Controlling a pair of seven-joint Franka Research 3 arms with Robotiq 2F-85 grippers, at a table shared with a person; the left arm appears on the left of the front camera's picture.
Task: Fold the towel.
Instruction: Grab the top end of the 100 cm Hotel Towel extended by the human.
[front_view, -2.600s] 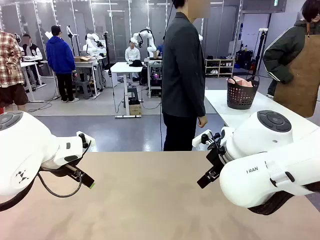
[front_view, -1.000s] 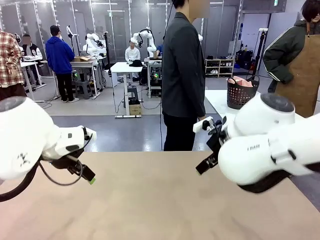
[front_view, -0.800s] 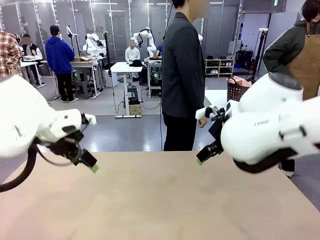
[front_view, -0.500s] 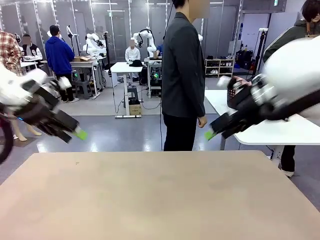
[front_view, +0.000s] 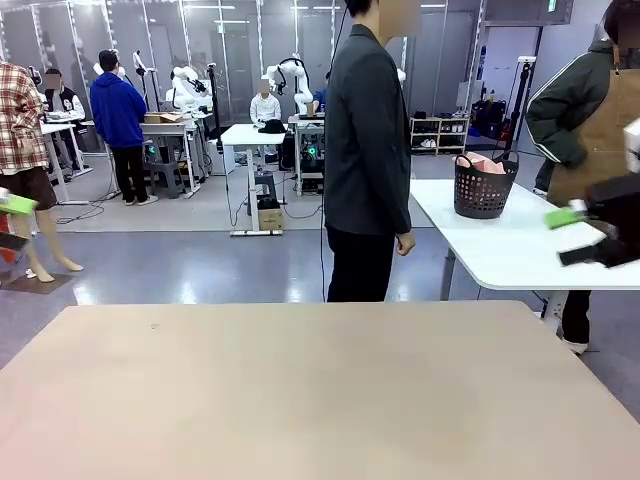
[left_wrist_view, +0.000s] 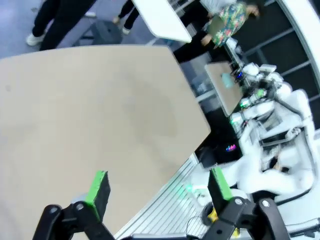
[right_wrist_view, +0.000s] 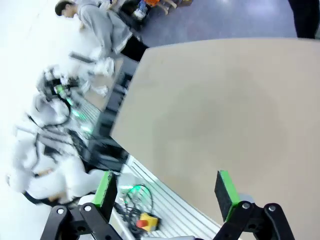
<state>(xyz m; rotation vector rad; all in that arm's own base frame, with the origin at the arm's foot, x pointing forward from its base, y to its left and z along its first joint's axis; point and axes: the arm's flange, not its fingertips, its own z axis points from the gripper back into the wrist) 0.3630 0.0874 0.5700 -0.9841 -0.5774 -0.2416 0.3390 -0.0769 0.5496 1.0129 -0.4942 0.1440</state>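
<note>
Front view: left gripper (front_view: 12, 222), right gripper (front_view: 570, 237) high at opposite edges, spread.

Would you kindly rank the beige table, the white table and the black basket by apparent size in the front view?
1. beige table (nearest the camera, so it looks enlarged)
2. white table
3. black basket

The tan table (front_view: 300, 400) offers one flat open surface across its whole width, with room to come in from either side. The left gripper (front_view: 12, 222) and right gripper (front_view: 575, 237) hang at the picture's outer edges, well apart, fingers spread wide. Both are blurred and seem to sit above table level. A person (front_view: 365, 150) in a dark jacket stands just beyond the far edge near the middle, blocking a reach straight across. To the right, a white side table (front_view: 490, 255) bears a black basket (front_view: 485, 192).
</note>
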